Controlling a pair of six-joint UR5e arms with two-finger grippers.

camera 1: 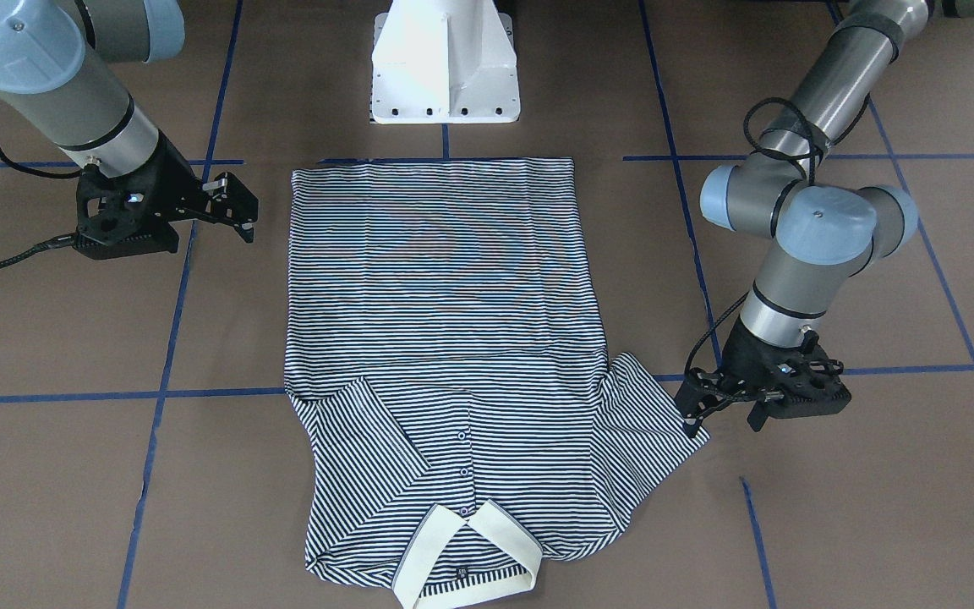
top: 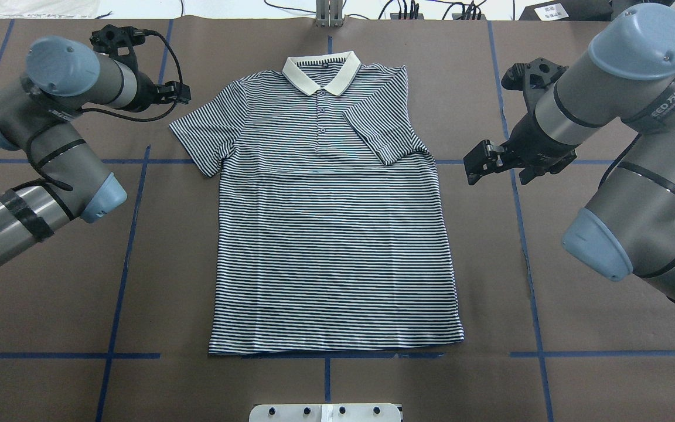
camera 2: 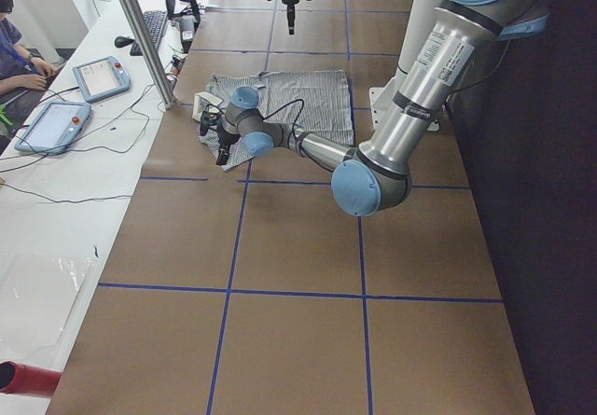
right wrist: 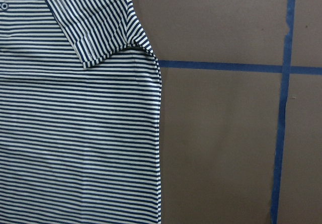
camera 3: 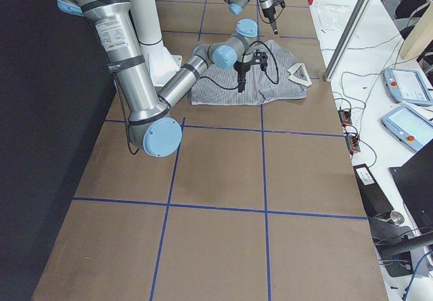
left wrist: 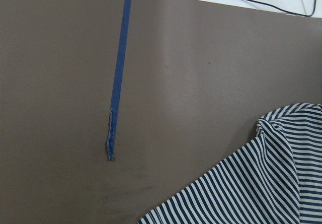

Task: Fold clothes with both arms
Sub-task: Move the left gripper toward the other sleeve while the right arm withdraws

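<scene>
Cream collar (camera 1: 468, 554) foremost, the polo shirt (camera 1: 445, 288) is laid flat mid-frame, one sleeve (camera 1: 360, 448) folded in. Left gripper (camera 1: 722, 414), lower right, and right gripper (camera 1: 236, 207), upper left, are held open; the spread sleeve (camera 1: 648, 423) apparently must be pinched next.

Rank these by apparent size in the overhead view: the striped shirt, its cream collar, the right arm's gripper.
1. striped shirt, by far.
2. right gripper, nearer the camera.
3. cream collar.
</scene>
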